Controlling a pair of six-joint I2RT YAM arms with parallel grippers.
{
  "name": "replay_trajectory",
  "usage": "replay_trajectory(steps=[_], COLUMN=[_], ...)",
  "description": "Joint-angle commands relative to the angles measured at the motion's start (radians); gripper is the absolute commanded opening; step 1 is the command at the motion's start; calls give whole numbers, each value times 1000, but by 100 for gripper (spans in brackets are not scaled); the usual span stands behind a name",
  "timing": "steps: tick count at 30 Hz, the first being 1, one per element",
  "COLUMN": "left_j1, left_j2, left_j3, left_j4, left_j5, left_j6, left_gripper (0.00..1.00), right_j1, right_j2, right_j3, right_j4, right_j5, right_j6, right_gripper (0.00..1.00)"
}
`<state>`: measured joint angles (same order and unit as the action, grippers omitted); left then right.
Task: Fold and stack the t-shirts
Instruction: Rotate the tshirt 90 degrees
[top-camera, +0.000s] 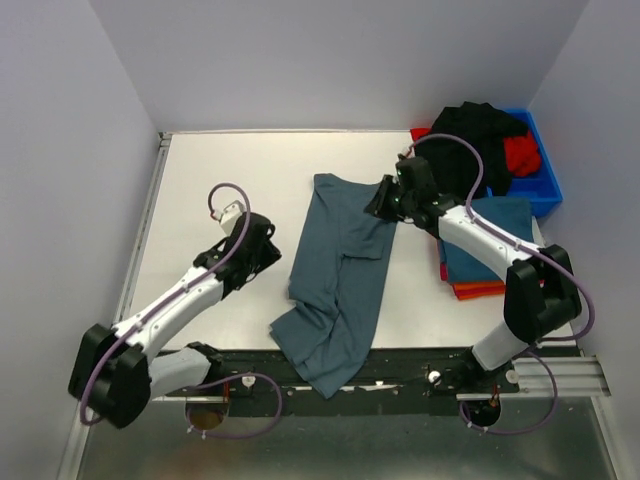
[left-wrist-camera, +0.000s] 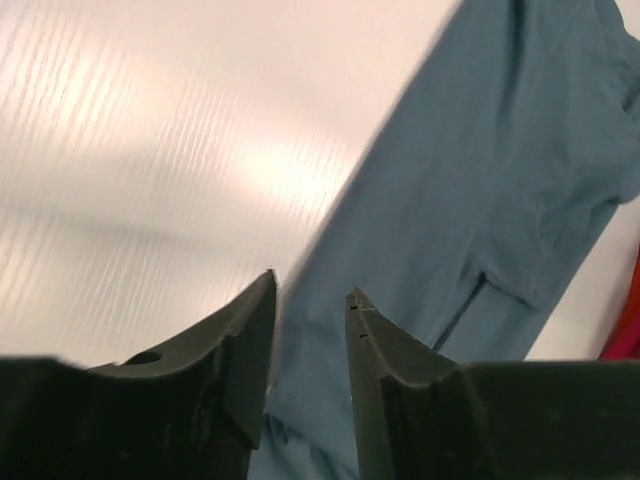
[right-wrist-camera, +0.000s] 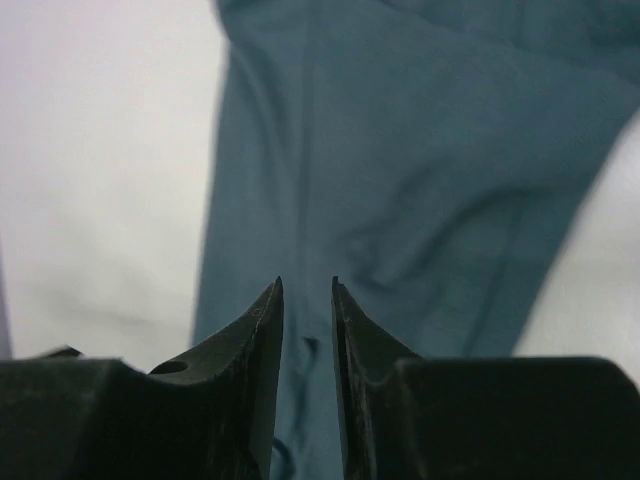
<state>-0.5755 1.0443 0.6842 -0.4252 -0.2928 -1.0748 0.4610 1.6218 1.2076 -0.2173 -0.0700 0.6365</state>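
A blue-grey t-shirt (top-camera: 340, 270) lies lengthwise in the middle of the white table (top-camera: 230, 170), partly folded, its near end hanging over the front edge. My left gripper (top-camera: 275, 255) is open and empty at the shirt's left edge; in the left wrist view (left-wrist-camera: 310, 290) the shirt (left-wrist-camera: 480, 200) lies beyond the jaws. My right gripper (top-camera: 379, 205) hovers at the shirt's upper right edge, jaws a little apart and empty; in the right wrist view (right-wrist-camera: 305, 285) the shirt (right-wrist-camera: 420, 150) lies below them. A stack of folded shirts (top-camera: 490, 250), teal on top of orange and red, sits at the right.
A blue bin (top-camera: 540, 185) at the back right holds black (top-camera: 480, 135) and red clothes (top-camera: 520, 155). Grey walls close in the table at the left, back and right. A dark rail (top-camera: 400, 375) runs along the front edge.
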Motion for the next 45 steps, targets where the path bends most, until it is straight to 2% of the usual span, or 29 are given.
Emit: replay_trajectory(steps=[1, 3, 6, 11, 21, 24, 29, 35, 38, 40, 42, 45], left_j1=[111, 127, 154, 193, 203, 203, 204, 209, 218, 224, 233, 255], left_j2=[190, 252, 331, 468, 666, 709, 767, 830, 844, 847, 856, 873], left_j3=[96, 136, 179, 242, 281, 307, 340, 359, 362, 364, 373, 399], left_j4=[209, 239, 259, 264, 333, 341, 330, 350, 359, 370, 362, 333], left_j5=[158, 188, 224, 291, 409, 429, 428, 468, 491, 498, 492, 474], left_j6=[229, 265, 295, 323, 314, 306, 309, 300, 289, 289, 291, 288], left_gripper=[49, 56, 58, 46, 44, 44, 37, 27, 26, 20, 3, 0], right_j1=[-51, -79, -125, -162, -162, -162, -162, -162, -162, -162, -163, -162], right_j2=[-69, -77, -47, 64, 191, 210, 228, 254, 268, 274, 289, 325], right_j3=[-175, -218, -249, -221, -137, -117, -85, -31, -5, 4, 20, 67], right_j4=[-27, -30, -25, 4, -22, -39, -63, -94, -106, -108, -111, -128], right_j5=[53, 36, -8, -91, -85, -73, -48, -40, -31, -28, -30, -34], right_j6=[3, -4, -3, 18, 19, 15, 5, -9, -17, -18, -18, -20], right_gripper=[36, 44, 46, 46, 46, 42, 29, 25, 24, 18, 10, 1])
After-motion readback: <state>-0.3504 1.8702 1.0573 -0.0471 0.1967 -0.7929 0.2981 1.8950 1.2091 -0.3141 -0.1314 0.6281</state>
